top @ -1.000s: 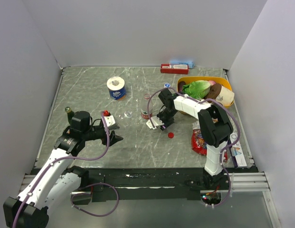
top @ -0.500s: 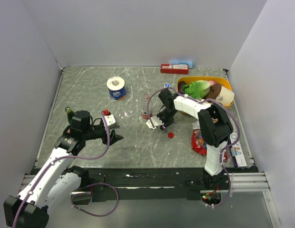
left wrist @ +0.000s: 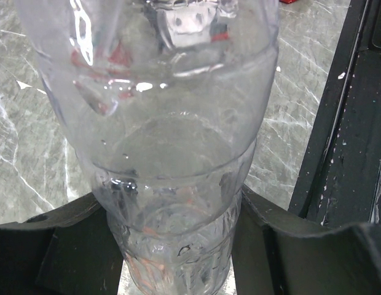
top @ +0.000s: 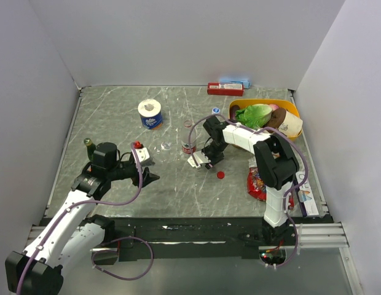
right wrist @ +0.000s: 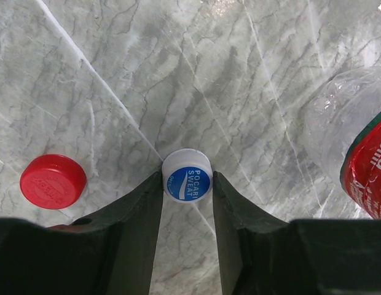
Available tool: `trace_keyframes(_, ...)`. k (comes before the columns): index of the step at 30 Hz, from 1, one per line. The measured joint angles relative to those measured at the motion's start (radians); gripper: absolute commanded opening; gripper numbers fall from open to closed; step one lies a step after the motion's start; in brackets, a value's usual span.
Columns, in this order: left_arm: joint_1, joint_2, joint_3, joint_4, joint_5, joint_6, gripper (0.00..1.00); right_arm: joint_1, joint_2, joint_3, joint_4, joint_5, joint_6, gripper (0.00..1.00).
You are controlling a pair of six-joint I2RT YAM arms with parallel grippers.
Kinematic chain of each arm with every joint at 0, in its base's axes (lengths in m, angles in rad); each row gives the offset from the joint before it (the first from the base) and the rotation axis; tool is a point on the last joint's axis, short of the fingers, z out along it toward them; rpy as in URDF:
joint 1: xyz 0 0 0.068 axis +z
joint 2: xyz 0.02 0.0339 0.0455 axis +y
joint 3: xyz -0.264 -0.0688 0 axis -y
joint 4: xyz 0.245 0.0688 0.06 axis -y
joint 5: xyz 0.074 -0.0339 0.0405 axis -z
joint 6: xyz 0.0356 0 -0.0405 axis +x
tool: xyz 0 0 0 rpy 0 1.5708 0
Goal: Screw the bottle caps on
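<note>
A blue cap (right wrist: pixel 187 183) was seen lying flat on the bench (right wrist: pixel 117 74), gripped on both sides by the right end effector (right wrist: pixel 187 179). A red cap (right wrist: pixel 53 181) was left loose near it, and a labelled bottle (right wrist: pixel 356 153) stood close by. A clear bottle (left wrist: pixel 172 123) was clamped in the left end effector (left wrist: pixel 178 215). The work was judged barely begun: this cap had yet to be lifted and screwed on.

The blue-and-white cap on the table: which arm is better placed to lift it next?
Right. The right gripper brackets the small round blue-and-white plastic cap, fingers against both sides; the left gripper is clamped on a clear plastic bottle.
</note>
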Motion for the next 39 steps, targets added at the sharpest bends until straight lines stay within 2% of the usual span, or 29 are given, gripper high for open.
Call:
trace_keyframes(12, 0.000, 0.001, -0.029, 0.019, 0.003, 0.001, 0.01, 0.001, -0.048, -0.048, 0.000, -0.016, 0.050, 0.31)
trace_keyframes(18, -0.002, 0.037, -0.045, 0.031, 0.033, 0.042, 0.01, 0.000, -0.252, -0.120, -0.060, -0.043, 0.100, 0.28)
trace_keyframes(25, -0.063, 0.136, -0.061, 0.037, 0.056, 0.202, 0.01, 0.015, -0.570, -0.103, -0.194, -0.132, 0.139, 0.28)
trace_keyframes(32, -0.213, 0.219, -0.061, 0.052, 0.053, 0.372, 0.01, 0.124, -0.758, 0.031, -0.241, -0.208, 0.180, 0.32)
trace_keyframes(39, -0.293, 0.228, -0.060, 0.119, 0.053, 0.366, 0.01, 0.303, -0.811, 0.095, -0.253, -0.229, 0.247, 0.32)
